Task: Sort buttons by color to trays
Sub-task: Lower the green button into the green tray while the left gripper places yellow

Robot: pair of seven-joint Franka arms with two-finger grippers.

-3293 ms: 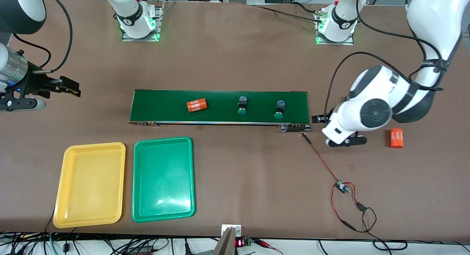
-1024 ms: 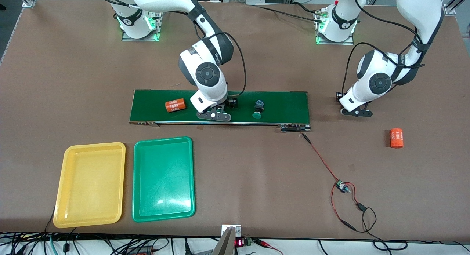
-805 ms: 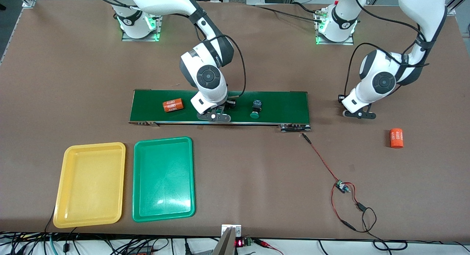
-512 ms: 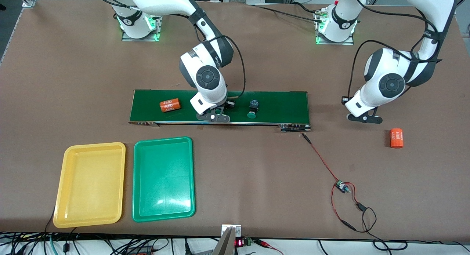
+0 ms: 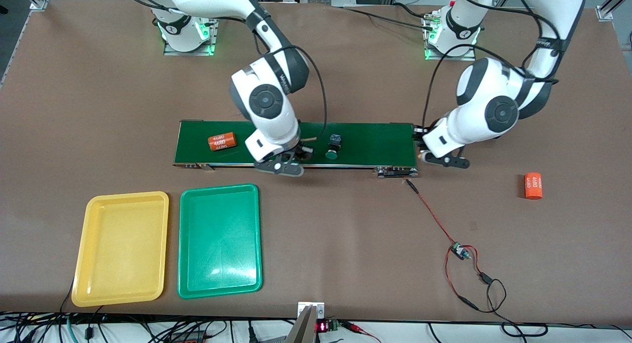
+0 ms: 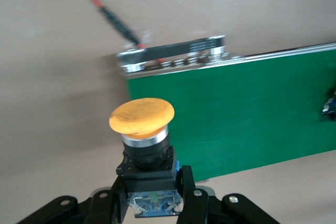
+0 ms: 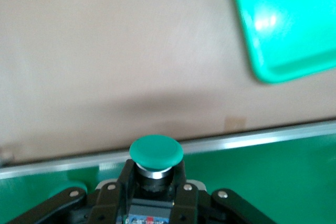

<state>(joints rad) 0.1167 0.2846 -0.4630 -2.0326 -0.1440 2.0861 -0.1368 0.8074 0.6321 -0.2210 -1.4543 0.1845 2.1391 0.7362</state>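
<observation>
My right gripper point(image 5: 280, 164) is shut on a green button point(image 7: 156, 151) and holds it over the conveyor belt's point(image 5: 375, 141) near edge. A second green button point(image 5: 332, 148) lies on the belt beside it, toward the left arm's end. My left gripper point(image 5: 443, 158) is shut on a yellow-orange button point(image 6: 142, 115) just off the belt's end point(image 6: 173, 56), over the table. The yellow tray point(image 5: 121, 249) and the green tray point(image 5: 219, 239) lie side by side nearer the front camera, both empty. A corner of the green tray shows in the right wrist view point(image 7: 283, 24).
An orange "4680" cylinder point(image 5: 221, 141) rides on the belt toward the right arm's end. Another orange cylinder point(image 5: 533, 185) stands on the table near the left arm's end. A red wire with a small board point(image 5: 459, 250) runs from the belt's roller end.
My right gripper took a green button off the belt and moved it to the near edge. My left arm swung to the belt's end. The cylinder and other green button rode toward the right arm's end.
</observation>
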